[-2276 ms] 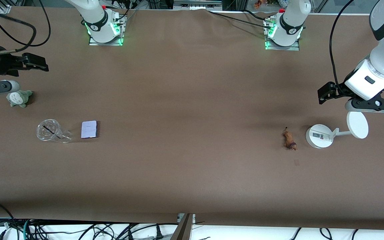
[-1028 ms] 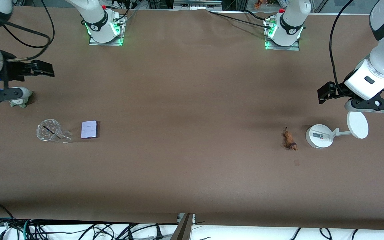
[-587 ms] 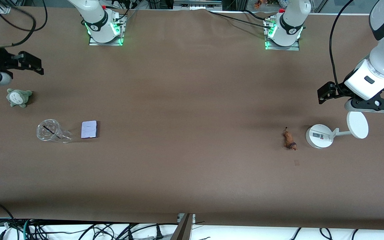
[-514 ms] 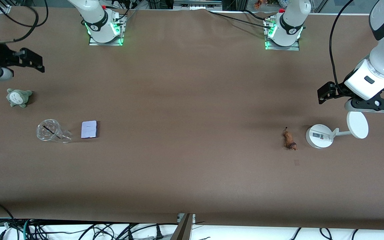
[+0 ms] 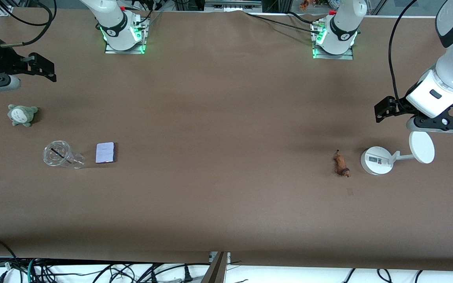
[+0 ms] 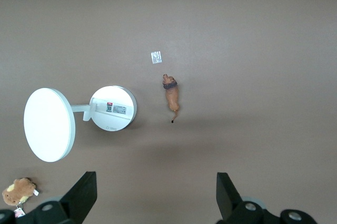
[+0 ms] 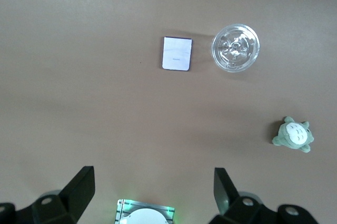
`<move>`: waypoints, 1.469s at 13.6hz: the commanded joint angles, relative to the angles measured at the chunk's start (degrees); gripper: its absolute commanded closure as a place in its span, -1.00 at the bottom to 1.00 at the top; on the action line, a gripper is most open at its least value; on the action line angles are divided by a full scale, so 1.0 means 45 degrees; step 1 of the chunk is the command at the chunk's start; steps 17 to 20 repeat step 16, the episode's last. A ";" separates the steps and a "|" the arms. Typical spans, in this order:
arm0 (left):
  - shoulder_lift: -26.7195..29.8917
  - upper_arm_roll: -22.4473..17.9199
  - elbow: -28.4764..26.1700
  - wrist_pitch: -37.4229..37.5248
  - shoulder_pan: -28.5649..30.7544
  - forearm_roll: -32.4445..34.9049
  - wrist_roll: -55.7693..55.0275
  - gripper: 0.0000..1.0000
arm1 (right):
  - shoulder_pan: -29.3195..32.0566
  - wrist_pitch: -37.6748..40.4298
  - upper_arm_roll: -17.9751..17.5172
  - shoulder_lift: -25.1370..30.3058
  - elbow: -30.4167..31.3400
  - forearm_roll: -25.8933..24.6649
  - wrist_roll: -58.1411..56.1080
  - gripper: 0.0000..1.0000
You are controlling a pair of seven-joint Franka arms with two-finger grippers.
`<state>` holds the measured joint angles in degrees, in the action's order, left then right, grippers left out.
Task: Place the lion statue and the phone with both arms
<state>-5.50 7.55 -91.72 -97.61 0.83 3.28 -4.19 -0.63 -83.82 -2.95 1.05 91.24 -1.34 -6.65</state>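
The lion statue (image 5: 341,165) lay on the brown table (image 5: 226,129) toward the left arm's end, untouched, just beside the round base of a white stand with a disc (image 5: 377,160) but apart from it. Above that stand hung the left gripper (image 6: 154,197), its fingers (image 6: 84,195) spread wide and holding nothing; its wrist view looked down on the statue, the stand and a small brown plush (image 6: 18,191) near the picture's edge. A small pale scrap (image 6: 156,57) lay on the table close to the statue's dark head end.

The right gripper (image 7: 152,195) hung high over the table's edge at the right arm's end, fingers (image 7: 79,187) likewise parted and empty. The phone (image 5: 105,152) lay flat, nearer the front camera than that gripper, just beside a clear plastic cup (image 5: 58,154) standing upright. A grey-green plush toy (image 5: 22,115) sat farther from the camera than the cup, well apart from the phone.
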 commanded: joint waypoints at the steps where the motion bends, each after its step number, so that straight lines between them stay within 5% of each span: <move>1: -0.0008 0.0003 0.0206 0.0208 -0.0067 0.0073 0.0209 -1.00 | 0.0178 0.0013 -0.0243 -0.0038 -0.0199 -0.0230 -0.0105 -1.00; 20: 0.0050 0.0081 0.0186 0.0519 -0.0067 0.0053 0.0228 -1.00 | 0.0256 0.0755 -0.0184 -0.0136 -0.0316 0.0121 0.1438 -1.00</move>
